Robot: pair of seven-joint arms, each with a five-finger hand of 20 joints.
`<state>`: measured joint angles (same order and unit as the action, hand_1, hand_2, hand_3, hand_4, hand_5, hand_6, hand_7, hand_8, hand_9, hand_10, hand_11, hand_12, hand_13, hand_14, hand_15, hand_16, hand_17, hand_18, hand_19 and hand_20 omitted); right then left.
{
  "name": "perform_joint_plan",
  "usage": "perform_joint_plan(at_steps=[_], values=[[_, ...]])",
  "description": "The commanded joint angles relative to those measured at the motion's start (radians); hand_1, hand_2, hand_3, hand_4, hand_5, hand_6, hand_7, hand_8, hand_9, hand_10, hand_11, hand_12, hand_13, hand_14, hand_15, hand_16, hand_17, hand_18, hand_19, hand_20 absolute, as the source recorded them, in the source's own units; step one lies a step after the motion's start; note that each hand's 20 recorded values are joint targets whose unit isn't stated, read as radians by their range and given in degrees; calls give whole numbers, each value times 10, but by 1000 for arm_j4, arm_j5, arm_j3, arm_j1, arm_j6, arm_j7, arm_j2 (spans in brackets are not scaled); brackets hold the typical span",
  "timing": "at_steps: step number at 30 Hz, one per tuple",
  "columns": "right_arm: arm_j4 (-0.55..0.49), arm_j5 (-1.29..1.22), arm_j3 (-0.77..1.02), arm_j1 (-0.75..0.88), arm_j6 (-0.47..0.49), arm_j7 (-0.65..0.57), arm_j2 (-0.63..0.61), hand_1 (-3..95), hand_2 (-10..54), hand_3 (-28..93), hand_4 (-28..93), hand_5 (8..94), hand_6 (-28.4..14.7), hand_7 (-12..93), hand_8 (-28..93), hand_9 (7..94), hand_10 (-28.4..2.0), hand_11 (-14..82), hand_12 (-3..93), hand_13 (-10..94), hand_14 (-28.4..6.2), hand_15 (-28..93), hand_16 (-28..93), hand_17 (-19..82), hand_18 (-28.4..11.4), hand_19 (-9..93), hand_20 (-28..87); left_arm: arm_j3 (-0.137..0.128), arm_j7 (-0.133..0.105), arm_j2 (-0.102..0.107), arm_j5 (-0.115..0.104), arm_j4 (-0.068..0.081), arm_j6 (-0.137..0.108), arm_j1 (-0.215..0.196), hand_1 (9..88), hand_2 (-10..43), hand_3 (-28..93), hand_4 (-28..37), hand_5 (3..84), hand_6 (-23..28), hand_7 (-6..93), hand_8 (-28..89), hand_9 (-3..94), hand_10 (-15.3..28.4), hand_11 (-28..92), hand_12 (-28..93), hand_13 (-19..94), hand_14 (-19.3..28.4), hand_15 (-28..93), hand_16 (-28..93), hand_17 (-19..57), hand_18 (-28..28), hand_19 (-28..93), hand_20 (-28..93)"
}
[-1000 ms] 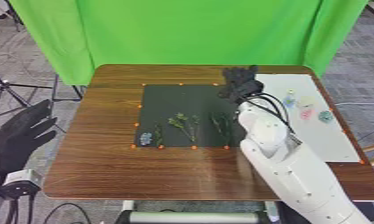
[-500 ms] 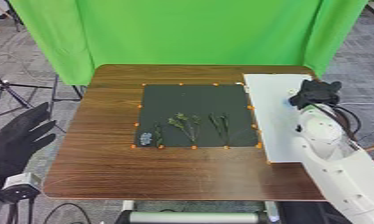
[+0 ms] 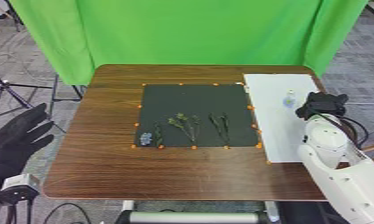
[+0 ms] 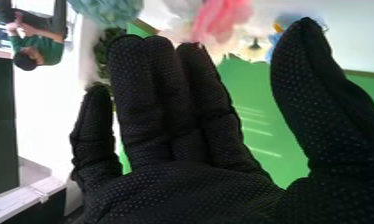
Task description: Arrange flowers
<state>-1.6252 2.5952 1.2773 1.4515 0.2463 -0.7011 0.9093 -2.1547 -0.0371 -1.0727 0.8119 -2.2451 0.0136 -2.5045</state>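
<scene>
Several flowers lie on a brown wooden desk (image 3: 95, 167) as the robot's open right hand (image 3: 326, 104) hovers over the right edge, about midway between the far and near corners. Seen in the right wrist view, that hand (image 4: 179, 192) has its fingers straight and its thumb well apart, with nothing in its grasp. A pink flower (image 4: 221, 19) and a pale green flower (image 4: 111, 10) appear just beyond the fingertips; whether they touch the glove cannot be told. A small pale blue piece (image 3: 289, 101) rests near the hand, on a white sheet (image 3: 281, 140) along the desk's right side. Across the dark mat (image 3: 166, 100) toward the middle, a blue flower (image 3: 146, 138) lies at the near left corner, with branching stems (image 3: 183, 122) and slender green stems (image 3: 221, 129) to its right. The left hand (image 3: 16, 141), fingers spread, is off the left edge.
</scene>
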Motion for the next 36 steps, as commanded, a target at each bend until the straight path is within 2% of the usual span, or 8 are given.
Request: perform_joint_plan(at_steps=[1, 6, 10, 12, 14, 19, 26, 36], values=[[55, 23, -2, 3, -52, 24, -16, 284, -95, 850, -279, 482, -38, 311, -138, 524, -132, 314, 252, 477, -94, 630, 206, 78, -216, 690, 514, 0, 0, -6, 3, -6, -10, -10, 217, 3, 704, -283, 211, 9, 209, -104, 169, 88, 116, 199, 138, 109, 148, 80, -112, 184, 370, 94], [89, 45, -12, 3, -113, 49, -14, 299, -93, 851, -281, 477, -31, 308, -143, 534, -121, 302, 243, 491, -83, 618, 213, 85, -215, 691, 511, 2, 0, -6, 2, -4, -11, -7, 217, 2, 705, -283, 211, 9, 209, -104, 168, 88, 116, 198, 138, 110, 150, 80, -112, 184, 371, 95], [95, 63, -20, 16, -197, 88, -18, 324, -90, 859, -282, 501, -9, 337, -159, 582, -106, 327, 246, 540, -65, 613, 232, 101, -211, 696, 507, 1, -2, -6, 2, -6, -14, -13, 217, 3, 703, -283, 210, 9, 209, -104, 169, 87, 117, 198, 138, 110, 150, 79, -111, 184, 371, 95], [95, 69, -21, 27, -242, 113, -21, 378, -93, 828, -281, 529, 16, 386, -90, 656, -74, 291, 345, 594, -57, 628, 255, 126, -205, 706, 507, 1, -2, -4, 2, -5, -12, -12, 218, 4, 702, -283, 210, 9, 209, -104, 169, 88, 117, 198, 139, 109, 151, 79, -111, 184, 371, 94], [102, 79, -29, 32, -292, 122, -23, 433, -92, 794, -282, 559, 28, 476, -43, 756, -53, 203, 466, 649, -42, 618, 320, 144, -198, 709, 507, 3, -3, -3, 3, -3, -11, -9, 219, 5, 701, -283, 210, 9, 209, -104, 169, 88, 117, 197, 139, 109, 150, 79, -111, 183, 371, 94], [83, 76, -25, 45, -316, 143, -28, 498, -83, 788, -283, 662, 46, 499, -13, 845, -42, 222, 527, 722, -37, 658, 334, 183, -192, 727, 513, 2, 1, 0, 3, -1, -5, -5, 218, 5, 702, -283, 210, 9, 212, -105, 168, 89, 118, 197, 139, 109, 151, 79, -111, 183, 371, 94], [44, 78, -12, 67, -361, 154, -34, 497, -94, 806, -283, 695, 46, 490, -17, 864, -41, 228, 537, 736, -36, 677, 316, 190, -191, 731, 513, 1, 2, 7, 0, 1, -3, -4, 219, 5, 703, -283, 210, 9, 212, -106, 168, 88, 117, 198, 139, 109, 151, 78, -111, 183, 371, 95], [-106, 63, -20, 55, -404, 175, -12, 492, -95, 817, -283, 709, 43, 482, -8, 869, -43, 235, 542, 740, -38, 685, 315, 196, -193, 735, 515, -6, 7, 6, 0, 3, -1, -11, 218, 5, 704, -283, 210, 8, 212, -105, 169, 88, 118, 197, 139, 109, 151, 78, -110, 183, 371, 95]])
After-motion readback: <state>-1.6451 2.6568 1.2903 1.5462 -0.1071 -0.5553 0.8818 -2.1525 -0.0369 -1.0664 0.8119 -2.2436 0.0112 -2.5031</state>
